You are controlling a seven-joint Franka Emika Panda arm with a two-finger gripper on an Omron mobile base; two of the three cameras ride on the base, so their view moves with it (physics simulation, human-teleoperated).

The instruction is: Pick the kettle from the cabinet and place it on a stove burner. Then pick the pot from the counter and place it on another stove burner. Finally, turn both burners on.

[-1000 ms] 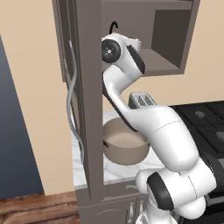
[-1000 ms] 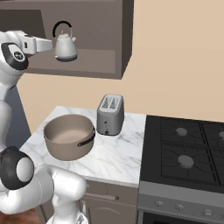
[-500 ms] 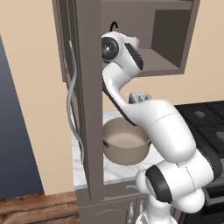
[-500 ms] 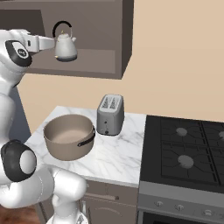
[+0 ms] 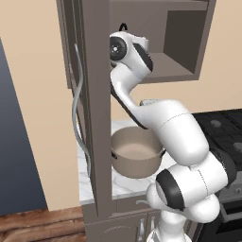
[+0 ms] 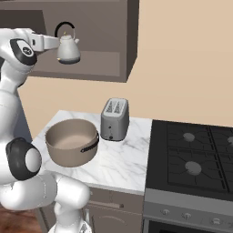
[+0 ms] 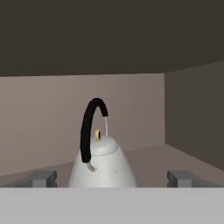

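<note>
The open-jawed gripper [image 7: 111,178] faces the small white kettle [image 7: 103,164] on the cabinet [image 6: 109,68] shelf; first pickup under way, nothing held; next it likely must advance and close on the kettle

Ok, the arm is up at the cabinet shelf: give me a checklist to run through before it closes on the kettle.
1. Claw open: ok, its fingertips stand wide apart in the hand view.
2. Kettle centred between the fingertips: ok.
3. Kettle upright on the cabinet shelf, handle arched over it: ok.
4. Claw far enough in to close on the body: cannot tell; the depth is unclear.
5. Burners free to receive it: ok, nothing sits on those in sight.
6. Pot waiting on the counter beside the toaster: ok.
</note>
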